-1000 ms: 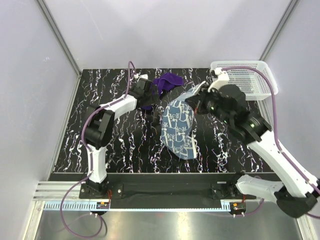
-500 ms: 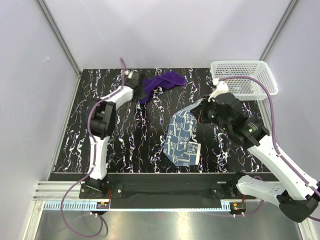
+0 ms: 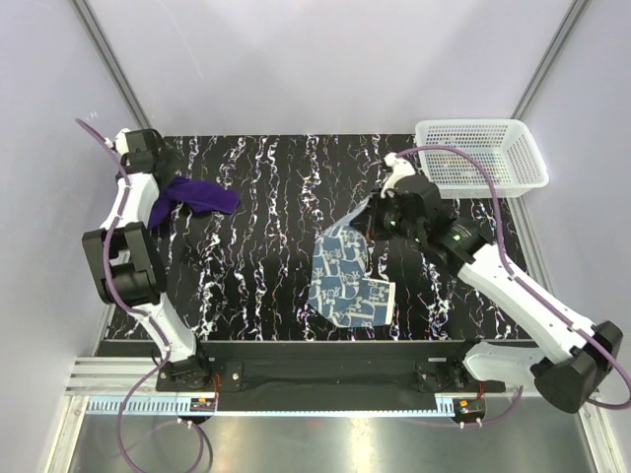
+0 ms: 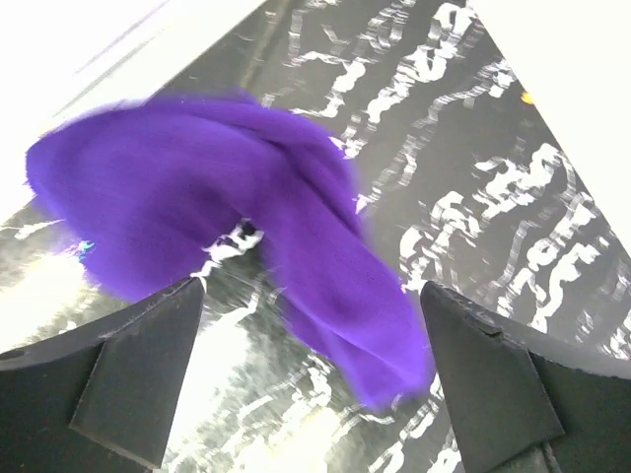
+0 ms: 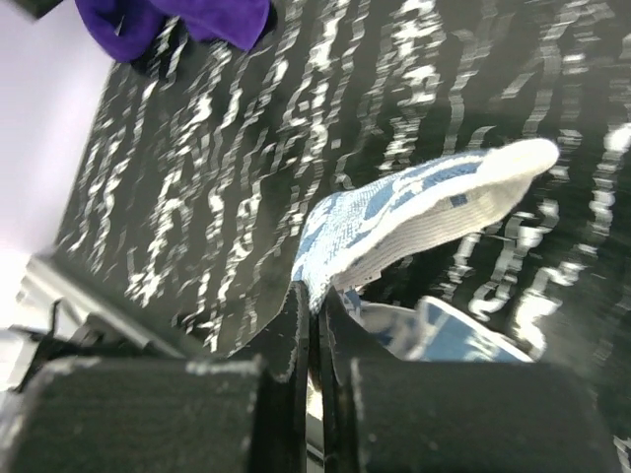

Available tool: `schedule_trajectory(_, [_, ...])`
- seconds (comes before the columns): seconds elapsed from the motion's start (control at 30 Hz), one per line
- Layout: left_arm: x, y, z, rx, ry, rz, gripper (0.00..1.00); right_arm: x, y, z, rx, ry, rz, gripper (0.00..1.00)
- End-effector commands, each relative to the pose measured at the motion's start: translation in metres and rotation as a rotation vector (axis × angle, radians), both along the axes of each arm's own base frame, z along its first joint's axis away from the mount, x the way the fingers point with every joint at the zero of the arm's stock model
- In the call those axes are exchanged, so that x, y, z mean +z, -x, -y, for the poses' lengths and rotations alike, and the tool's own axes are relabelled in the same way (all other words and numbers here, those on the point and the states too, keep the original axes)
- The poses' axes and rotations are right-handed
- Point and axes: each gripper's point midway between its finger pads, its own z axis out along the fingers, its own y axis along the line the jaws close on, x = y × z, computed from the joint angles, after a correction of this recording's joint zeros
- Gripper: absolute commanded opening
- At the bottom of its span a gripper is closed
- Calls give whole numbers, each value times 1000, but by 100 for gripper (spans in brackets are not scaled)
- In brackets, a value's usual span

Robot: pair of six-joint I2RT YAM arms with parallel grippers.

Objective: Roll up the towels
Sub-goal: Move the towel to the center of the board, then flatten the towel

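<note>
Both towels are thin, limp cloth. I judge them light, floppy and not fragile, apt to sag and fold on themselves, and more likely to drag on the black marbled table (image 3: 266,246) than to slide cleanly.

The patterned towel (image 3: 347,281) lies crumpled near the white mesh basket (image 3: 483,153), to its left and closer to the arm bases. One corner is lifted off the table by the right gripper (image 5: 317,296), whose fingers are pressed together on the hem. A hem or corner looks like the sensible hold, since a pinch in mid-cloth would bunch it.

The purple towel (image 3: 197,194) sits in a heap across the table from the basket, close to the left wall and table edge, so there is little room there. The left gripper (image 4: 311,296) hovers over it with fingers spread wide, gripping nothing. The bare stretch of table between this towel and the basket seems the best room for flattening and rolling.
</note>
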Motion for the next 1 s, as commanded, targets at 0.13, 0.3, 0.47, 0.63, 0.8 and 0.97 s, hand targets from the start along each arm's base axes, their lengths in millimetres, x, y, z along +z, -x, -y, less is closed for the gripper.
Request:
schedule_trajectory(0.13, [1, 35, 51, -139, 33, 0, 99, -28, 22, -90, 311, -103, -140, 0])
schedule_trajectory(0.3, [27, 62, 66, -198, 0, 28, 99, -100, 59, -147, 438, 119, -281, 69])
schedule_trajectory(0.47, [49, 82, 79, -260, -22, 57, 99, -132, 57, -133, 297, 265, -317, 98])
schedule_trajectory(0.63, [57, 100, 125, -399, -43, 91, 99, -102, 40, -90, 112, 307, -195, 100])
schedule_trajectory(0.8, [35, 109, 222, -682, -11, 70, 94, -68, 40, -55, 28, 282, -103, 100])
schedule_trajectory(0.97, [29, 109, 322, -932, -27, 15, 91, -79, 41, 3, -165, 349, -121, 100])
